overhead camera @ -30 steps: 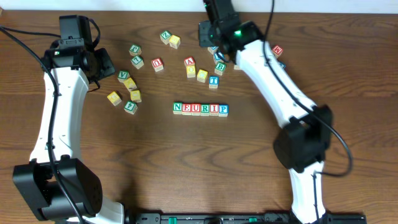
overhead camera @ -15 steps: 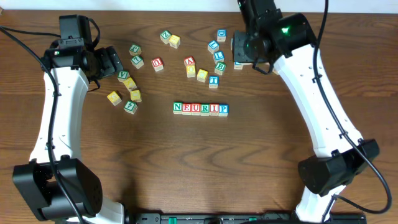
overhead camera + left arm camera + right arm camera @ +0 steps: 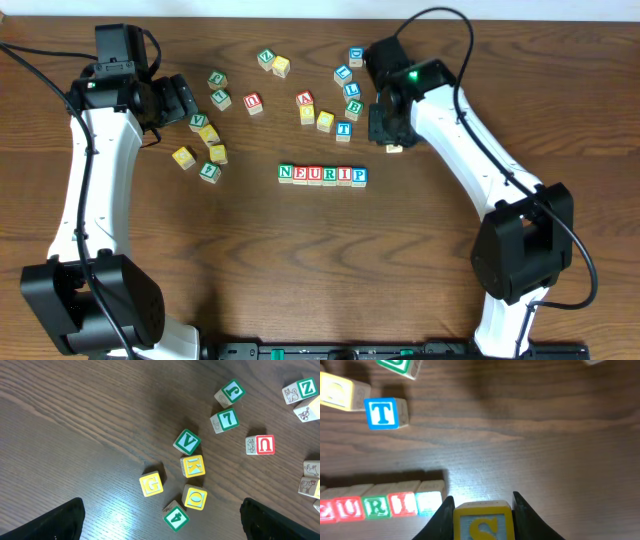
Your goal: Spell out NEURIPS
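Observation:
Six cubes stand in a row reading N, E, U, R, I, P [image 3: 322, 175] at the table's middle; the row's right end [image 3: 395, 505] shows in the right wrist view. My right gripper [image 3: 392, 142] hangs just right of and behind the P, shut on a yellow cube with a blue S face [image 3: 482, 522]; that S cube [image 3: 394, 148] peeks out under it. My left gripper [image 3: 182, 100] is at the back left, open, with nothing between its fingers [image 3: 57, 522]. It hovers over loose cubes.
Loose cubes V [image 3: 187, 442], K [image 3: 193, 466], G [image 3: 151, 483], O [image 3: 194, 498] and 4 [image 3: 176, 516] lie under the left gripper, with a red U [image 3: 261, 445] to the right. A blue T [image 3: 383, 413] and several others [image 3: 350, 90] lie behind the row.
The right arm has swung from the back cubes down toward the row's right end, carrying the S cube. The left gripper's jaws have spread wide.

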